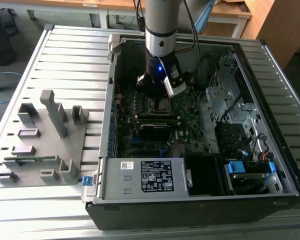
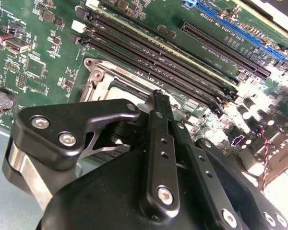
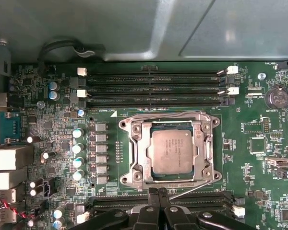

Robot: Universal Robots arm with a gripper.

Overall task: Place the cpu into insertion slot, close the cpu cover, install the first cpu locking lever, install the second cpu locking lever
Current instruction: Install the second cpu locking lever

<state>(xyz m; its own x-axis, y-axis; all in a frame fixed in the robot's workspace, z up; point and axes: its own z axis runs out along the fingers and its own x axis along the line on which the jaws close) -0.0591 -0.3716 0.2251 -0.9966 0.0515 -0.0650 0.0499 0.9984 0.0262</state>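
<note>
The cpu (image 3: pixel 172 152) lies flat in the insertion slot (image 3: pixel 127 178), its silver-grey top facing up. The cpu cover (image 3: pixel 137 153) lies down around the chip as a metal frame. A thin metal locking lever (image 3: pixel 192 188) runs slanted past the socket edge nearest my gripper. My gripper (image 3: pixel 157 192) is just off that edge, its two black fingers pressed together with nothing visible between them. In the second wrist view the gripper (image 2: pixel 158 96) points at the socket frame (image 2: pixel 97 76). In the exterior view the gripper (image 1: pixel 157 99) hangs low inside the computer case, right over the socket (image 1: pixel 160 106).
Long black memory slots (image 3: pixel 153 88) run on both sides of the socket. Capacitors (image 3: pixel 78 146) stand in a row beside it. The open case wall (image 1: pixel 110 100), a power supply (image 1: pixel 150 177) and drive cages (image 1: pixel 230 115) surround the board. A grey fixture plate (image 1: pixel 40 140) lies at the exterior view's left.
</note>
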